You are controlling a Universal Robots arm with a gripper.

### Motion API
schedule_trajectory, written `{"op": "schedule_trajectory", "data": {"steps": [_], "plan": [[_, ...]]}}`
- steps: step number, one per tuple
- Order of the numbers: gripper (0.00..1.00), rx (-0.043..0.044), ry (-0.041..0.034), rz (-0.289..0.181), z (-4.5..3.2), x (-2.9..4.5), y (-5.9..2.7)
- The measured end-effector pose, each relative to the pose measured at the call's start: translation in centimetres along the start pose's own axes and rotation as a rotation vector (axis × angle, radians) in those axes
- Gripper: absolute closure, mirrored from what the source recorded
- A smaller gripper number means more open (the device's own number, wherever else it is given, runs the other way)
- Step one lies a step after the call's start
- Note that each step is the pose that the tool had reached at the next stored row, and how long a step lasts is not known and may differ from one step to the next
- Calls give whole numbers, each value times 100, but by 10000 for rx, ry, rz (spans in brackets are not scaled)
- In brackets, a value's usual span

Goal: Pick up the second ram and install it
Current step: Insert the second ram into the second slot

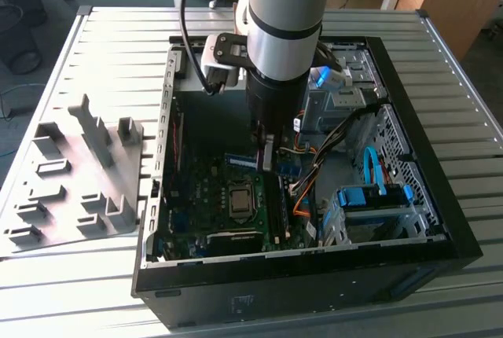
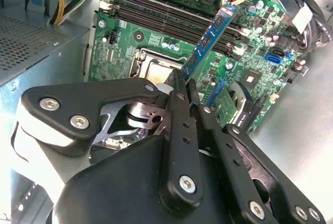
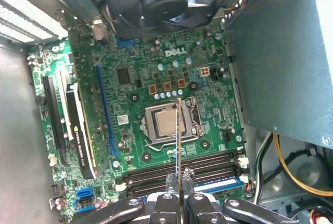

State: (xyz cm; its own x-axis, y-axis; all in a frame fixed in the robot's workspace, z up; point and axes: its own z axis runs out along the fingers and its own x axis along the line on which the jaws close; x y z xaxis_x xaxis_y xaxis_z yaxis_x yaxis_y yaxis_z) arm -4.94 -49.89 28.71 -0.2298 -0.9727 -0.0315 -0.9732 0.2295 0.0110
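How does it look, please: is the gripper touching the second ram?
Touching. In the second wrist view the gripper pinches the second ram from both sides, with no gap showing.
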Motion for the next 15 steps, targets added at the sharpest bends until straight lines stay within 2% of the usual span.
{"op": "schedule_trajectory", "data": {"steps": [15], "plan": [[86, 38, -13, 1194, 1, 0, 0]]}}
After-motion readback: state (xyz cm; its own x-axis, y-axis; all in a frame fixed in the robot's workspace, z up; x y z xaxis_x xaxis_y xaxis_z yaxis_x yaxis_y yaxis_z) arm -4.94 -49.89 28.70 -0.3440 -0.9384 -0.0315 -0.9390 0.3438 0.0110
